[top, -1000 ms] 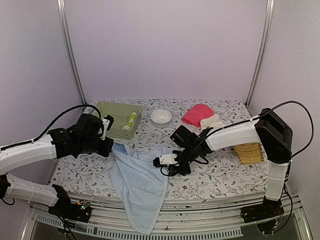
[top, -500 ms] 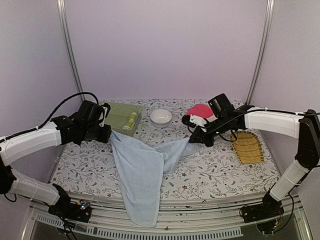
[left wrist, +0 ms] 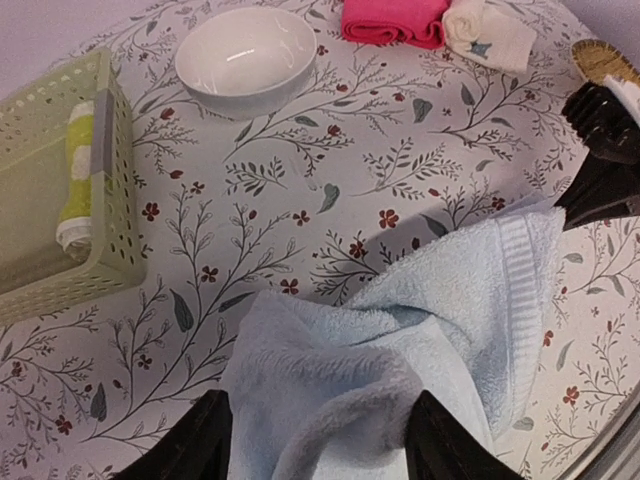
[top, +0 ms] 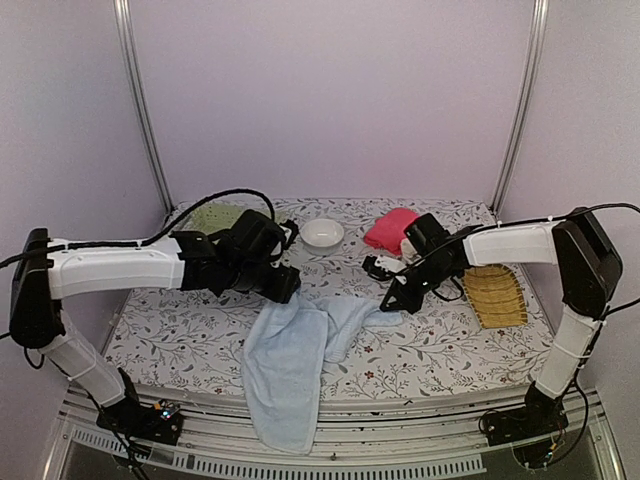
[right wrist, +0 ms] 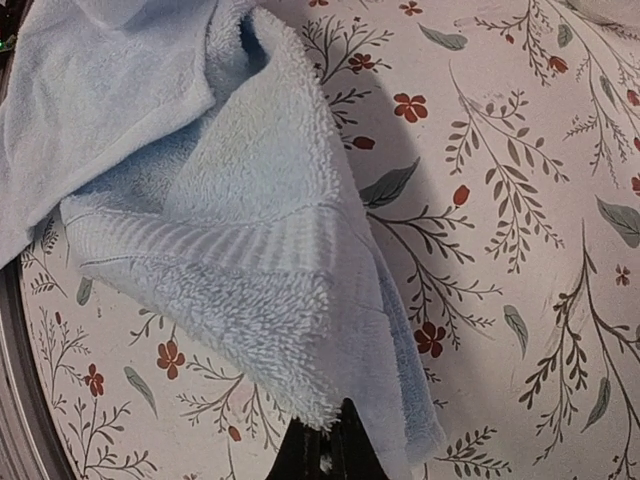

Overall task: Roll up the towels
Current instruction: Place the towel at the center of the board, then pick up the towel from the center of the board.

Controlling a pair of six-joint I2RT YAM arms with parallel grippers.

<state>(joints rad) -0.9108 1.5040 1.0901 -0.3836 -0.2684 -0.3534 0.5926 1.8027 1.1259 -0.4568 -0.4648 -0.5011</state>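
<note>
Inspector: Position of the pale blue towel [top: 290,360]?

Operator: Centre front of the table [top: 450,350], bunched and not rolled. Its long axis runs from mid-table towards the arm bases, and the near end hangs over the front edge.

Inspector: Which way from the jaws?

Operator: Both arms are at the far end, so the bulk lies nearward of each. The left gripper [top: 280,288] is open at the far-left part. The right gripper [top: 395,298] has the far-right corner, on a flap reaching to the right. The cloth between them sags in folds.

Inspector: Left jaws?

Operator: In the left wrist view the fingers [left wrist: 205,450] stand well apart. A thick wad of towel lies loose between them. Judged opening, not clamped on it.

Inspector: Right jaws?

Operator: Almost together, pinching the hemmed corner. The ribbed band lies just above them.

Inspector: Other towels?

Operator: The pink towel [top: 392,228] and the cream-white towel [left wrist: 490,35] sit far right, touching. The yellow-green towel [left wrist: 78,170] lies in the basket [left wrist: 115,255], far left. Neither arm is on them.

Inspector: Assessment?

Operator: Early stage. The next move likely calls for spreading the two corners sideways and bringing the overhang onto the table. Risk: the hanging weight may pull the corner from the right jaws.
</note>
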